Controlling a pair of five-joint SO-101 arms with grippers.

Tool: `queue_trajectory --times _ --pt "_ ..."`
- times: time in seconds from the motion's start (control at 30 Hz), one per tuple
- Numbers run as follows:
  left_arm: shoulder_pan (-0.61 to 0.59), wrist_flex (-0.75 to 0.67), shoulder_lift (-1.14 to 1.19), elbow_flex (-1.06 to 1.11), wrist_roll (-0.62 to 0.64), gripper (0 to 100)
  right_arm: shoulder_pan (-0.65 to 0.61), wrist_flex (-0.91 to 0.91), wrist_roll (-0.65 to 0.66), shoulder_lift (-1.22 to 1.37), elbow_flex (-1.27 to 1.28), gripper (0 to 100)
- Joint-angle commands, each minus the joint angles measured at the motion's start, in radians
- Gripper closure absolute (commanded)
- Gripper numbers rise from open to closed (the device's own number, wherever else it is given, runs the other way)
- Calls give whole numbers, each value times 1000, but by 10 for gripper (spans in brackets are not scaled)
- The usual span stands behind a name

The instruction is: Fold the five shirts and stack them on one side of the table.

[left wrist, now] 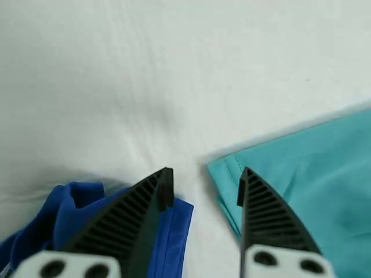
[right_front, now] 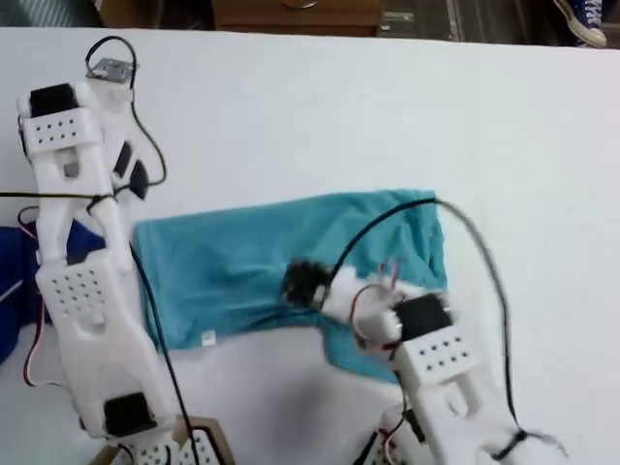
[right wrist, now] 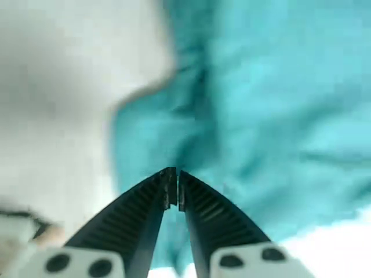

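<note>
A teal shirt (right_front: 242,266) lies spread across the middle of the table, its right part rumpled. My right gripper (right wrist: 175,188) is over that shirt's right front part. Its fingers are closed together above a dark crease of the teal cloth. A blue shirt (right_front: 12,281) is bunched at the left edge of the table. My left gripper (left wrist: 206,188) hangs open above bare table between the blue shirt (left wrist: 69,202) and the teal shirt's corner (left wrist: 232,168), holding nothing.
The white table (right_front: 387,107) is bare behind the teal shirt. The left arm's white links (right_front: 82,281) stretch along the left side, over the blue shirt. Black cables (right_front: 465,232) cross the teal shirt's right part. A shoe (right_front: 581,19) shows beyond the far edge.
</note>
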Motion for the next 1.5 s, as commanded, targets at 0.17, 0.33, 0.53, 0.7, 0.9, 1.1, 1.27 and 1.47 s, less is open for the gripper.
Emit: queue_trajectory --times 0.17,0.33,0.53,0.7,0.9,1.1,1.27,1.47 --pt "9 14 -11 1 0 793 220 -177 8 177 -81 978" --pt "6 17 -11 1 0 793 214 -237 8 375 -106 978" --pt "9 17 -11 1 0 793 191 -168 8 420 -152 978" --pt "9 15 -11 1 0 793 71 -64 8 404 -149 978" --pt "9 15 -11 1 0 793 -93 51 6 404 -149 978" --pt "8 15 -11 1 -2 793 -140 134 6 404 -149 978" --pt "8 15 -11 1 -2 793 -127 143 5 363 -183 978" --pt "5 14 -11 1 -18 793 -22 122 5 202 -256 978"
